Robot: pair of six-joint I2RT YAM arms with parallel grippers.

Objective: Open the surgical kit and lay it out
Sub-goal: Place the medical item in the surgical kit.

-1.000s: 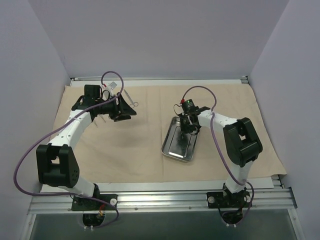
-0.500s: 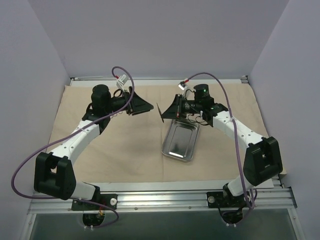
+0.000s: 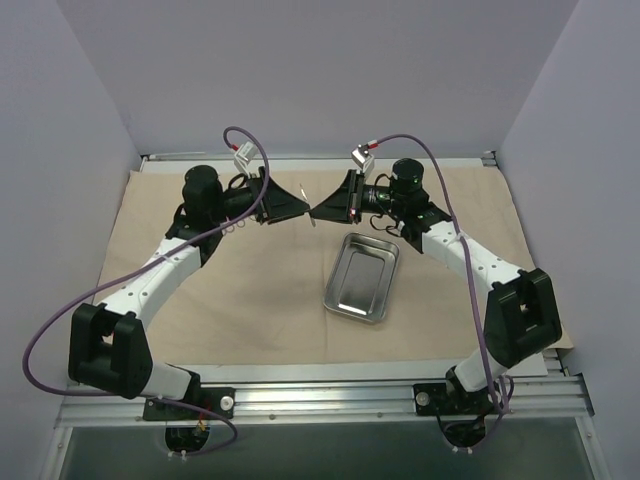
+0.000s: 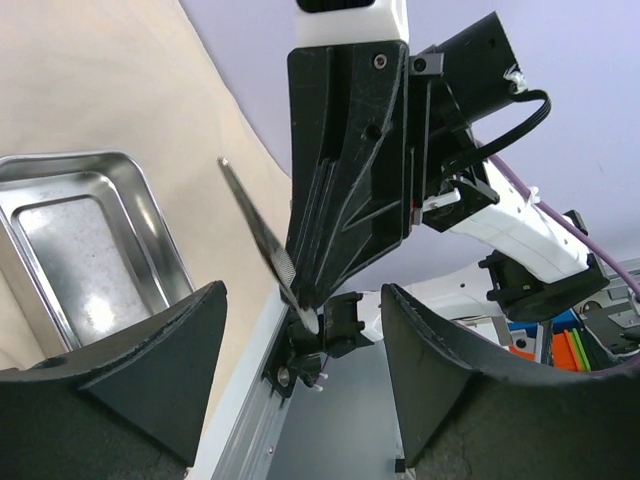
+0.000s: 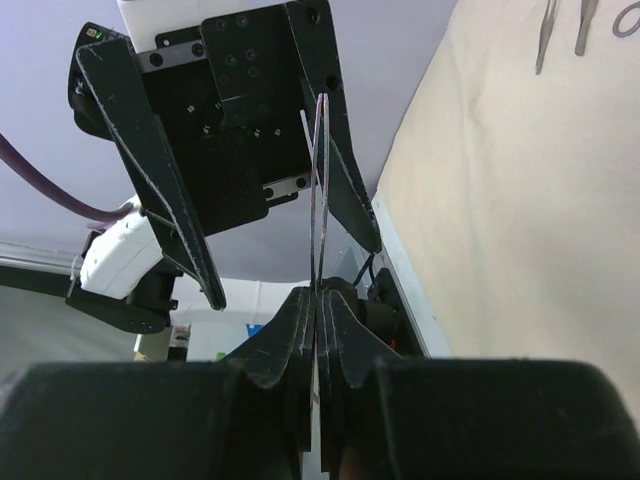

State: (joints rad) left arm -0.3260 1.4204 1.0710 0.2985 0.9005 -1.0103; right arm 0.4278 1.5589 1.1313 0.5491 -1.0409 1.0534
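Pinching instrument [image 5: 318, 180], right fingers [image 5: 285, 345] hiding its end

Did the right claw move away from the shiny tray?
Yes. The right gripper was over the steel tray; now, shut on an instrument, it is past the tray's far left corner, facing the left gripper.

Tray [image 3: 362, 277] on cloth wrap [image 3: 250, 300], instrument [image 4: 262, 234] in right tool [image 5: 318, 298] behind.

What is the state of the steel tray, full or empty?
Empty: the steel tray shows only its bare shiny floor in the top view.
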